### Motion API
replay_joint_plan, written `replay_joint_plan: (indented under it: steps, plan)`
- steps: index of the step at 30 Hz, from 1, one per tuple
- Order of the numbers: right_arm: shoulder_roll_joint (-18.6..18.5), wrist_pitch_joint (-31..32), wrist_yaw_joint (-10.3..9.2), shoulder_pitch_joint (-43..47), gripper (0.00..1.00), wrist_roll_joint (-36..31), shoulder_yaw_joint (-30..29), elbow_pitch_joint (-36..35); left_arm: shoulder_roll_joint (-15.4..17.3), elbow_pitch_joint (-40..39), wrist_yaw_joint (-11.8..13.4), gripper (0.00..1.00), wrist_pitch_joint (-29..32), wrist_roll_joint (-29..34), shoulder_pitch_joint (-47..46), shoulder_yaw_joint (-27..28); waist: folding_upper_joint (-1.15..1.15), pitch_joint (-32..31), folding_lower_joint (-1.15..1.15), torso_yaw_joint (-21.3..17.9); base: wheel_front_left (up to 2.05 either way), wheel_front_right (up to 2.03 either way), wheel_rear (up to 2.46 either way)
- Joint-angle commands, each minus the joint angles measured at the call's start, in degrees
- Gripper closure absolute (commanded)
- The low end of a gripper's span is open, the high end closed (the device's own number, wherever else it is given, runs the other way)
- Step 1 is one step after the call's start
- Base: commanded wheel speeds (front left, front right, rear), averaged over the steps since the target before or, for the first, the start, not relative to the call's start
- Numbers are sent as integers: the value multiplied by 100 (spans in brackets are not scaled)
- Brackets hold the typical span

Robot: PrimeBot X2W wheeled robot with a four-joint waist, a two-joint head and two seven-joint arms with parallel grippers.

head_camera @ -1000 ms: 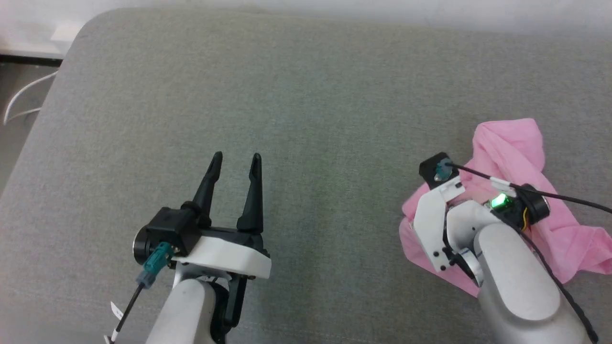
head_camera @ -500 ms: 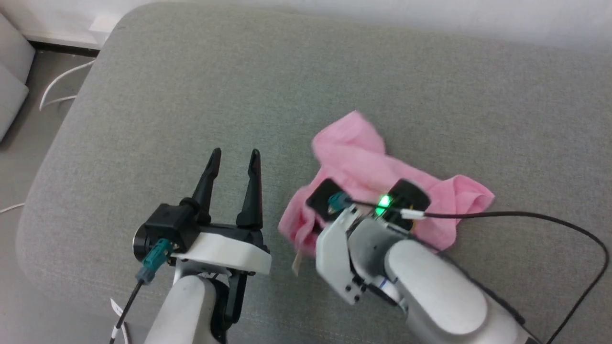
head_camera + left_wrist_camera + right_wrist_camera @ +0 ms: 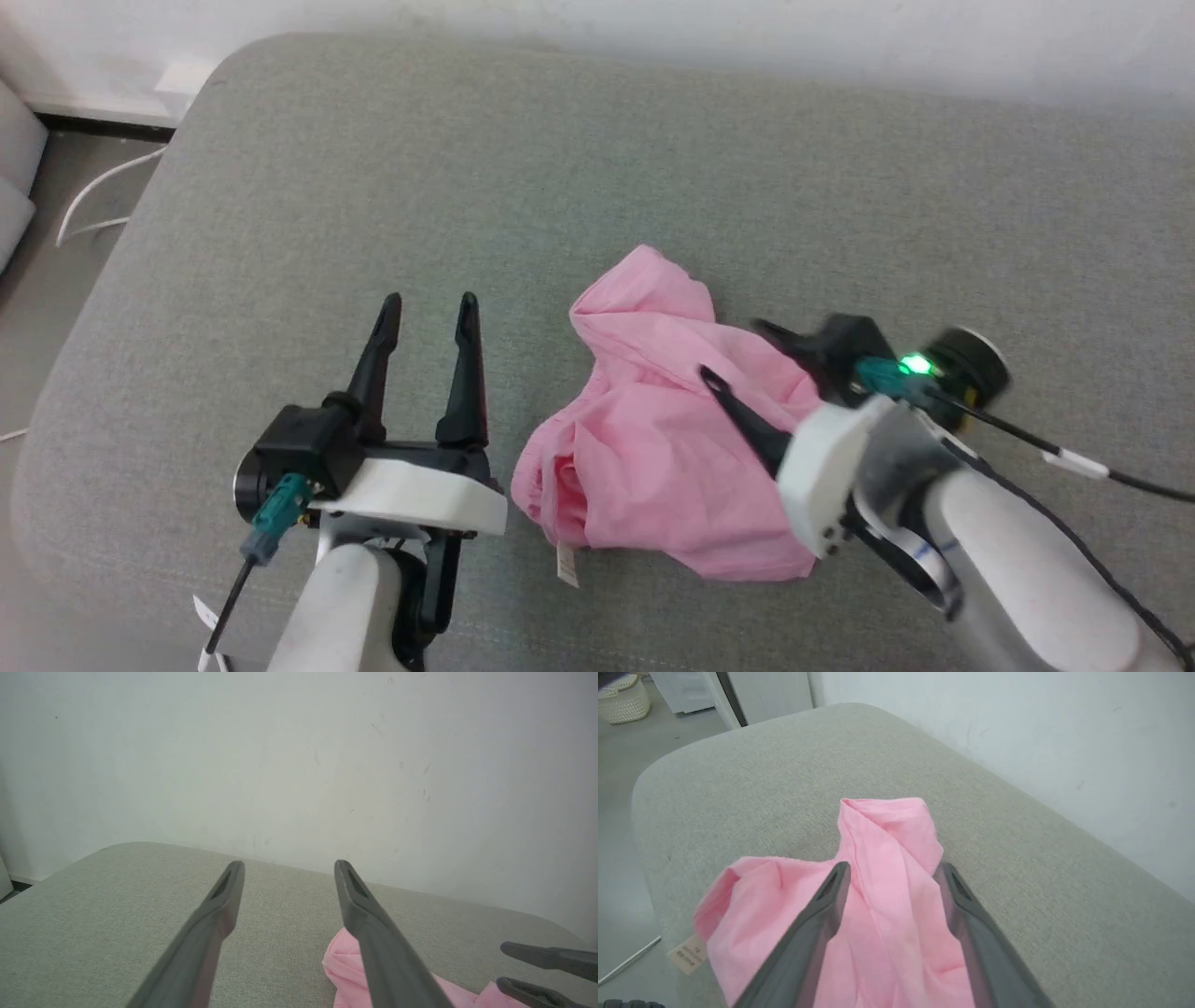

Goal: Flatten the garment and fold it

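Note:
The garment [image 3: 653, 448] is a crumpled light pink cloth lying in the middle of the grey cushion, with a small white label [image 3: 565, 565] at its near edge. My right gripper [image 3: 734, 350] hovers over its right part, fingers spread open and pointing left, nothing pinched. In the right wrist view the garment [image 3: 892, 849] lies under and between the open gripper [image 3: 895, 868], its label [image 3: 686, 954] at lower left. My left gripper [image 3: 428, 301] stands open just left of the cloth, apart from it. The left wrist view shows that gripper [image 3: 289, 865], a corner of the garment [image 3: 343, 963] and the right gripper [image 3: 503, 966].
The grey cushion [image 3: 653, 187] ends in a rounded edge at the left, with floor and a white cable [image 3: 93, 201] beyond. A pale wall [image 3: 299, 765] runs along the far side. A white basket [image 3: 623, 697] stands on the floor far off.
The right gripper pulled the garment leftward to the middle of the cushion, beside the left gripper, then opened and let it go. The head view shifted. The left gripper stayed open.

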Motion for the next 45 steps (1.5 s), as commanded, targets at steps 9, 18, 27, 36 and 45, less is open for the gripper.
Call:
replay_joint_plan:
  steps: [9,18,27,36,45]
  plan:
    - [-62,371,-11,921,0,-481,-528,-30,-3,-104,-11,0,-27,85,14,87,0,88,0,-30,0,0,0]
    - [128,678,-11,721,100,-659,-937,335,-3,-80,34,0,-27,38,-21,42,0,294,0,116,0,0,0]
    - [94,933,-11,132,100,-747,-2697,434,-3,-102,24,0,-27,6,-54,40,0,497,0,218,0,0,0]
    - [178,1877,-11,-524,19,-1718,-4927,1469,-3,-130,29,0,-27,11,-218,-37,0,800,0,271,0,0,0]
    - [699,767,-11,-159,0,-1884,-5221,694,-3,-33,-1,0,-27,131,-307,-40,0,646,0,-80,0,0,0]
